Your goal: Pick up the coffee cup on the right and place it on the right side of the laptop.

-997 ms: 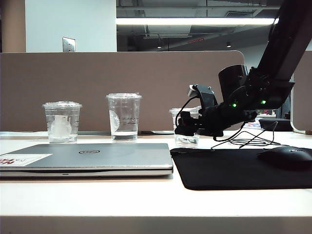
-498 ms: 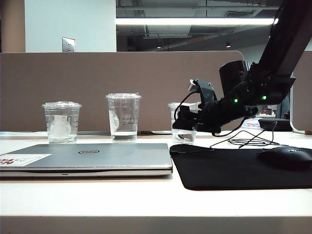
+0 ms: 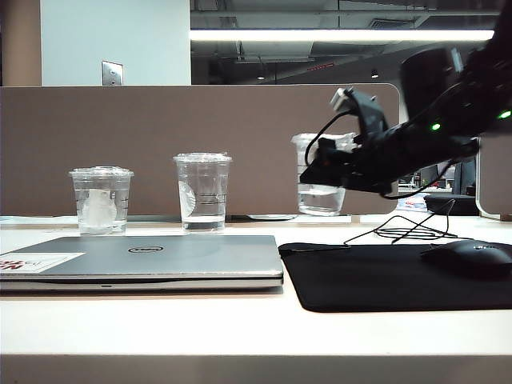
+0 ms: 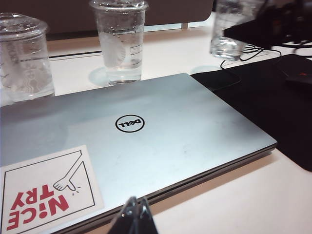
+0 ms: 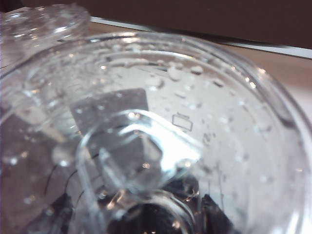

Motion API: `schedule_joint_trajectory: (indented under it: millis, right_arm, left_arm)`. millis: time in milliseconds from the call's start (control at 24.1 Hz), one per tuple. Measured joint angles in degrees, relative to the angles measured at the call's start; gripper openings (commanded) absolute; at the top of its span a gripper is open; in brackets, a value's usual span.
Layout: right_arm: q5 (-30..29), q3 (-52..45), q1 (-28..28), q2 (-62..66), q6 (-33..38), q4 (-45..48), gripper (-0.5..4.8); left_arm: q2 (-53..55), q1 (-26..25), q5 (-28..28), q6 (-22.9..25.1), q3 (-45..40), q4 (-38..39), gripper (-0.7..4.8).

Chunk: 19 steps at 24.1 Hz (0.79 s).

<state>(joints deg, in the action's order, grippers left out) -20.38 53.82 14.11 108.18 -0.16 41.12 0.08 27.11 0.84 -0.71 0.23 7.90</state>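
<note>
The right gripper, a black two-finger claw at right of centre in the exterior view, is closed around the coffee cup, a tall clear plastic cup with a flat clear lid. The cup hangs in the air, clear of the pale desk, its base above the far edge of the black mouse mat. In the right wrist view the lid fills almost the whole frame, beaded with droplets, with dark finger shapes showing dimly through the plastic at the lower edge.

A band of water sits in the cup's lower part, so it is probably light but bottom-heavy and apt to slosh. The thin wall looks likely to buckle under a hard squeeze and may be slick if wet. A grip around the side wall below the rim, kept upright, seems the safest hold.

The left gripper shows only as dark fingertips pressed together at the lower edge of the left wrist view, holding nothing, above the near edge of the slim silver-grey laptop. The laptop lies closed at lower left of the exterior view; the mat lies just to its right.

Behind the laptop stand a short clear cup with a whitish patch and a taller clear cup with dark lines. A black mouse rests at the far right.
</note>
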Motion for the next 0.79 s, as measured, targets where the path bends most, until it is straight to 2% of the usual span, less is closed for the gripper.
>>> schedule_joint_trajectory:
  millis: [291, 498, 789]
  right_arm:
    - [1.4, -13.9, 2.2, -5.0, 0.5, 6.4, 3.58]
    - [2.9, -15.1, 5.1, -5.0, 0.5, 7.8, 3.57]
    - [8.4, -15.2, 8.2, -5.0, -0.8, 4.2, 3.57]
  left_arm:
    - [0.0, 0.0, 0.0, 0.0, 0.0, 0.0, -0.05]
    - [0.0, 0.0, 0.0, 0.0, 0.0, 0.0, -0.05]
    - [0.0, 0.0, 0.0, 0.0, 0.0, 0.0, -0.05]
